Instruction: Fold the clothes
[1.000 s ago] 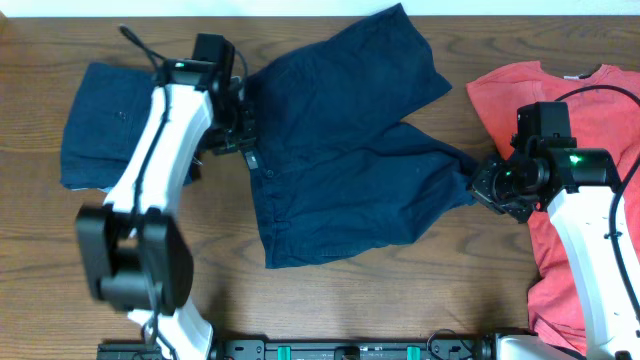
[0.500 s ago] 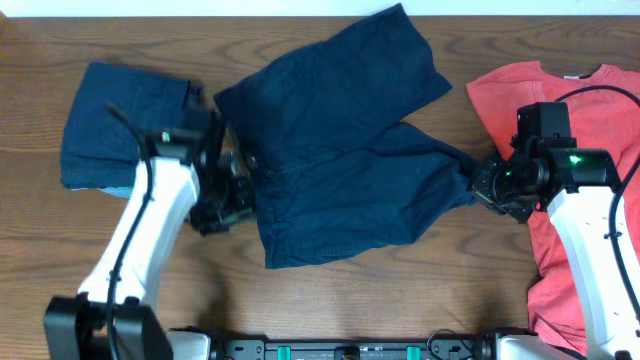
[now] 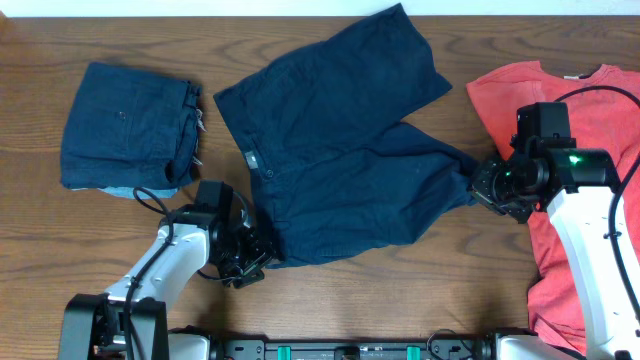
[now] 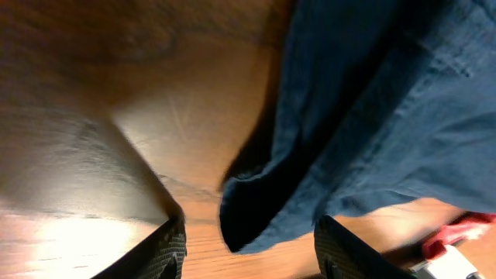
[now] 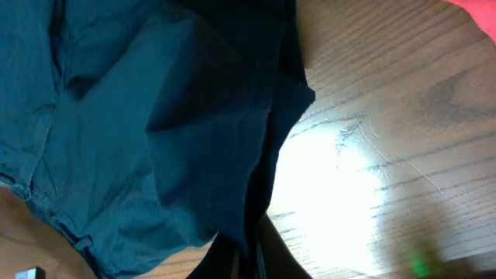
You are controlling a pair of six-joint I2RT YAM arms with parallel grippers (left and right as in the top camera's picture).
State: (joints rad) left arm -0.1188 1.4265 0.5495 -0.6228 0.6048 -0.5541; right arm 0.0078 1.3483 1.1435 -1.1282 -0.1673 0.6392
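At about 7 o'clock on the tabletop [image 3: 400, 300], nearest the robot's base, the left pincer [image 3: 257, 262] sits low at the near end of the shorts' [image 3: 340, 150] waistband. Its fingers [image 4: 167, 248] stand well apart, and the wrist view shows the dark hem corner drooping between them without being clamped. At 3 o'clock the right pincer [image 3: 482, 185] is closed tight on the tip of the near leg, and the cloth is drawn to a point where it goes in between the fingers. The navy shorts lie in the middle, the near leg held up off the table by the right pincer, with their long axis running roughly 9 to 3. The waistband is at the 9 o'clock end and slants from 11 to 5; one leg points to 3 and the other to 1. A small pale label [image 3: 250, 158] sits on the waistband, too small to read. The coral T-shirt [image 3: 495, 100] lies along the 3 o'clock edge, partly under the right arm. Its long axis runs 12 to 6 with the collar toward 12, and a pale strip at the collar is also unreadable. Farthest off, at 10 o'clock, a folded navy stack [image 3: 125, 125] lies apart from the shorts.
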